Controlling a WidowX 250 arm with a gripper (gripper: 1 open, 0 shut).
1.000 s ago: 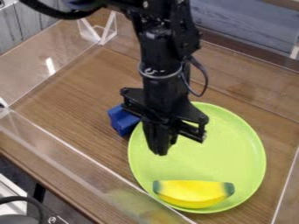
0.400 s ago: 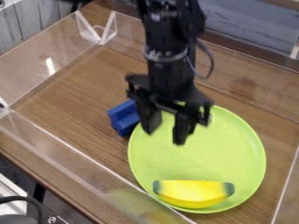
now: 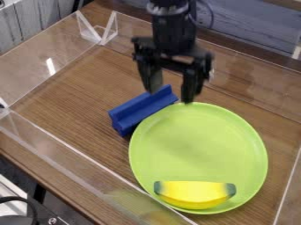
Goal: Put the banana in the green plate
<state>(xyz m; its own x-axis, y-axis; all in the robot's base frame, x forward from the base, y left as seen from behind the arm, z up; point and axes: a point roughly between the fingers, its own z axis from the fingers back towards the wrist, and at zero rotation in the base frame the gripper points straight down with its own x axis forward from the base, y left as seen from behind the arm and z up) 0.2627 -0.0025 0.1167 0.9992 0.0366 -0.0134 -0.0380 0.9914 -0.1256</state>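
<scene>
One blue block (image 3: 143, 111) is lying at nine to ten o'clock of the green plate (image 3: 198, 151), right beside its rim. It is tilting on a slant and sitting below the claw (image 3: 173, 95). Nothing is standing between the claw and the banana (image 3: 195, 194) but open plate.

The table (image 3: 73, 95) is showing brown wood with thin lines. Clear see-through walls (image 3: 88, 163) are running along its side. Gray boards (image 3: 253, 25) are standing at the back, and a black wire (image 3: 26, 202) is curling at seven o'clock of the picture.

The banana is looking yellow, smooth and a bit curvy, with dark greenish tips. It is resting inside the plate, at six o'clock, near the rim.

The black claw is hanging up high, past the plate's eleven o'clock edge. Its fingers are spreading wide apart, and it is holding nothing.
</scene>
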